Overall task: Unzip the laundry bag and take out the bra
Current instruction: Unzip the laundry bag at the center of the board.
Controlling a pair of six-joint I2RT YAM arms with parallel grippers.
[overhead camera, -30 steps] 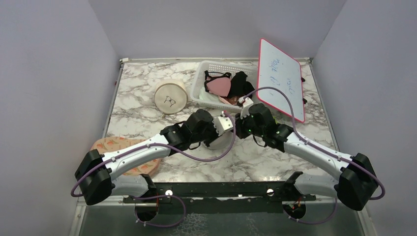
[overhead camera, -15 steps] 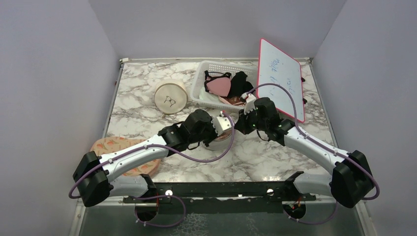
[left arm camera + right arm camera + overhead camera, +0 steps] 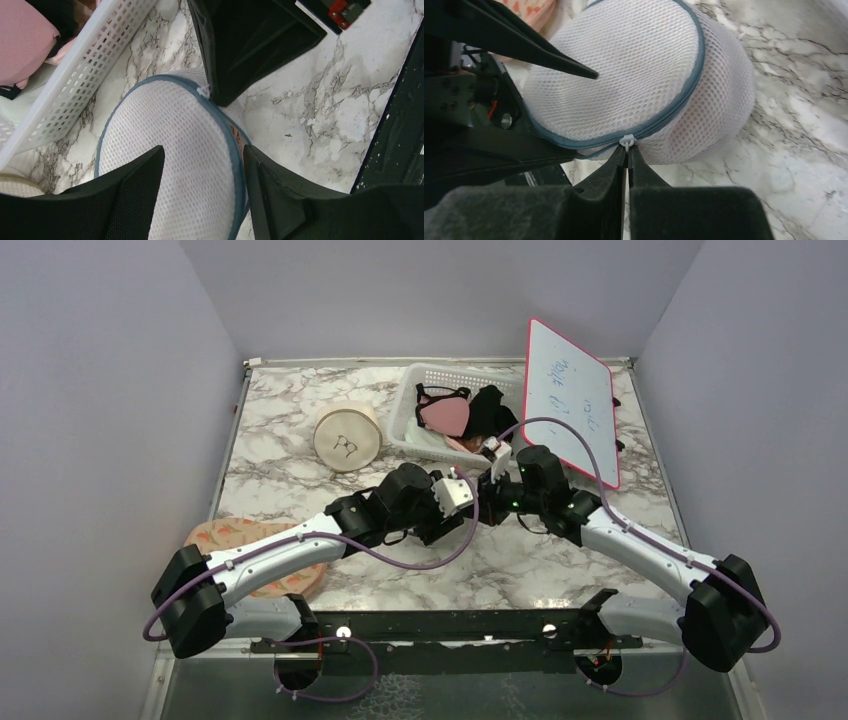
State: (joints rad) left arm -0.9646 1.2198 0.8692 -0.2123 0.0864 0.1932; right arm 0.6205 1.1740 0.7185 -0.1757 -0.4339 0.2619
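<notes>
Marbled counter (image 3: 300,430) fills the floor of a lilac-walled booth, with the arm bases at its near edge. At the near left a peach patterned pouch (image 3: 235,535) lies partly under the left arm. In the middle stands the laundry bag (image 3: 634,65), flat top up, just in front of the basket and hidden from above by both wrists. The left pincer (image 3: 202,150) is spread apart over the bag's top and grips nothing: one finger is above the mesh, the other just past the grey-blue zip ring (image 3: 684,95). The right pincer (image 3: 628,152) is pinched tight on the small white zip pull (image 3: 626,141) at the bag's side. Farther back sit a cream round case (image 3: 347,437), a white basket (image 3: 405,425) holding a pink garment (image 3: 445,417) and a black garment (image 3: 490,410), and a red-rimmed whiteboard (image 3: 570,400).
</notes>
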